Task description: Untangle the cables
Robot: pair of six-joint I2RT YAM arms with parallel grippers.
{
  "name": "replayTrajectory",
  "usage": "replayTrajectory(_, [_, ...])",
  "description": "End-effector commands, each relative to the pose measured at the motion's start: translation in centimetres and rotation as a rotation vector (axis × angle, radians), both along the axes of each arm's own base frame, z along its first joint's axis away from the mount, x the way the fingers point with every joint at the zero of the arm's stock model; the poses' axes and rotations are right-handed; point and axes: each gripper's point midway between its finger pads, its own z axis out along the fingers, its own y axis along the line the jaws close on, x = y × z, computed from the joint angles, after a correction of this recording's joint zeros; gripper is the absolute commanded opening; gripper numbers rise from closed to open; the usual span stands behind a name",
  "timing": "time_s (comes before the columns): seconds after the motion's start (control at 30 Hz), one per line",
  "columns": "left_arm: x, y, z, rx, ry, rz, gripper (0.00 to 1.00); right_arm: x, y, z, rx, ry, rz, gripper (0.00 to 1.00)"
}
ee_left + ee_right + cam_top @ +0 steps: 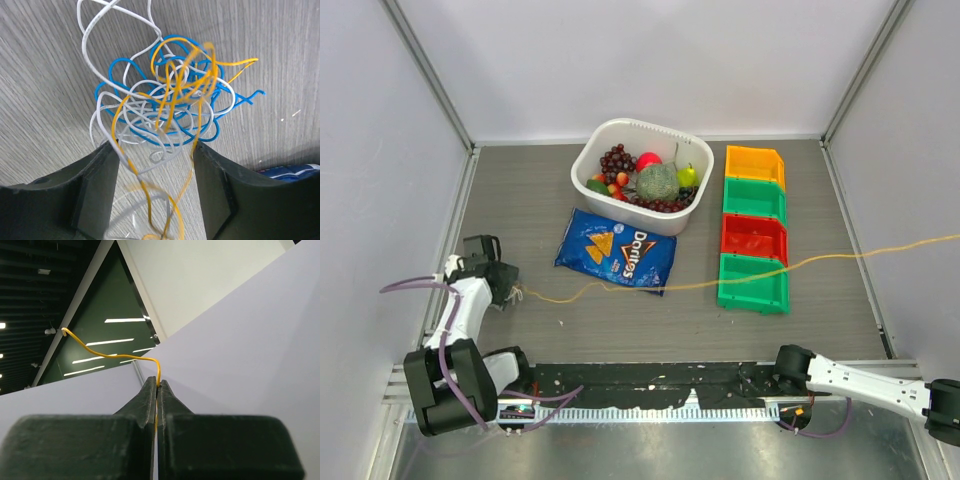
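Cables (165,100): yellow, white and blue strands knotted into one loose, loopy bunch. It lies on the grey table (50,75) just ahead of my left gripper (155,195). From the top view the bunch sits at the table's left side, near the front edge.

Left gripper spread wide. Its fingers (100,190) flank the near side of the bunch. One white and one yellow strand run down through the gap between them. Cannot tell whether any strand touches a pad.

The yellow cable (820,260) leaves the bunch and runs rightward across the table. It skirts the near edge of the chip bag (617,250), crosses the nearest green bin (752,283), then passes out at the right edge of the top view.

My right gripper (157,387) is pressed together, pinching the yellow cable at the fingertips, up against the pale side wall. A short wavy end sticks out past the tips. In the top view only my right arm (850,378) shows, low along the front rail.

Farther back: a white tub (590,160) of fruit behind the chip bag. To its right, a row of bins (753,200), orange, green, red, green.
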Motion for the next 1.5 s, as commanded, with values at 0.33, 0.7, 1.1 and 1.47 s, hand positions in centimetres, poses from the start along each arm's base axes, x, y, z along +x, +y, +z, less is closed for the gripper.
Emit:
replayTrajectory(0.33, [4.1,-2.7,8.6,0.006,-0.293,-0.343,0.84,10.8,25.9,-10.8,-0.410,0.342,0.156,0.01])
replayTrajectory(0.7, [3.9,-5.0,8.7,-0.097,-0.304,-0.434,0.78,14.0,47.2,-35.3,-1.029,0.676,0.475,0.01])
replayTrajectory(1.1, [3.1,-6.0,5.8,-0.173,-0.272,-0.411,0.77,14.0,55.7,-52.4,-1.177,0.949,0.679,0.02])
replayTrajectory(1.47, [3.0,-6.7,4.1,-0.219,-0.266,-0.420,0.75,15.8,57.9,-57.5,-0.988,1.128,0.799,0.29])
